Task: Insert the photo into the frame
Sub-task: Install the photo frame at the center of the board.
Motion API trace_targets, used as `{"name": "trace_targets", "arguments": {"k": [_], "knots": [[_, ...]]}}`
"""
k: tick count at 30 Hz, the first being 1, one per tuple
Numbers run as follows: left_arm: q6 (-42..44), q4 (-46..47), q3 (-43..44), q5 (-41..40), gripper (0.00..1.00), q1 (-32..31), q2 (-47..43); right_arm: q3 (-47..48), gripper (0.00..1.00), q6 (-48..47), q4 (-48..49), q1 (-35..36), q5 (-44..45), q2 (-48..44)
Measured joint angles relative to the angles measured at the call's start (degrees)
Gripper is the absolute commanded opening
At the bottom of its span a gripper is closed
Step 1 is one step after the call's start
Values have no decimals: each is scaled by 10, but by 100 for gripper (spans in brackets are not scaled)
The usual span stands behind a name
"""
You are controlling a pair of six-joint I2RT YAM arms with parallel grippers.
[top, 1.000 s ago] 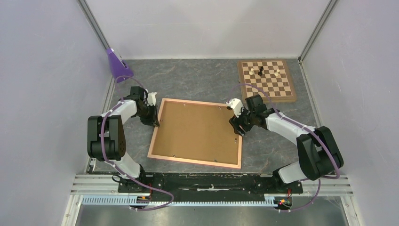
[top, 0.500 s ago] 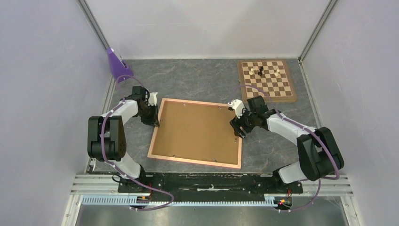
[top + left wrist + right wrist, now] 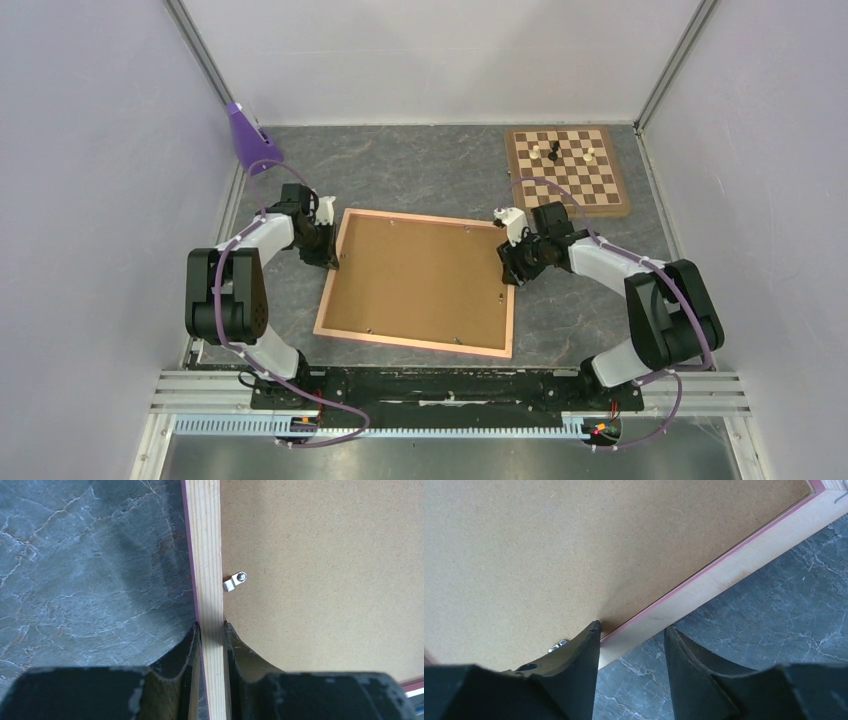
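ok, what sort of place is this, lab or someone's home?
Most likely a lab robot test cell, not a home: plain pale walls on metal corner posts, left arm and right arm bolted to a base rail, plus props: a chessboard and a frame.

The frame (image 3: 206, 555) is pale raw wood, the backing board (image 3: 325, 555) matt speckled fibreboard.

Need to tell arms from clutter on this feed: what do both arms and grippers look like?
Both alike: left arm and right arm have white links between bulky black joints, a purple cable running along each. Left gripper and right gripper have black curved fingers tapering to tips, edges scuffed grey.
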Motion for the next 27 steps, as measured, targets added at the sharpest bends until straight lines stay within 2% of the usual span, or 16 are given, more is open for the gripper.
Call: {"name": "trace_targets", "arguments": {"k": [3,6,16,22,27], "knots": [[0,0,0,-2,2,0,0,4,34,25,0,-8,-8,6],[0,-3,0,-4,2,0,-3,17,30,43,-3,-12,-14,18],[8,-34,-20,-45,2,-3,-52,94,28,42,-10,-11,-23,91],[33,-44,-19,-43,2,-1,-68,177,29,37,-18,-11,-12,157],[40,-43,-19,-32,2,0,-64,226,41,26,-17,-10,7,192]]}}
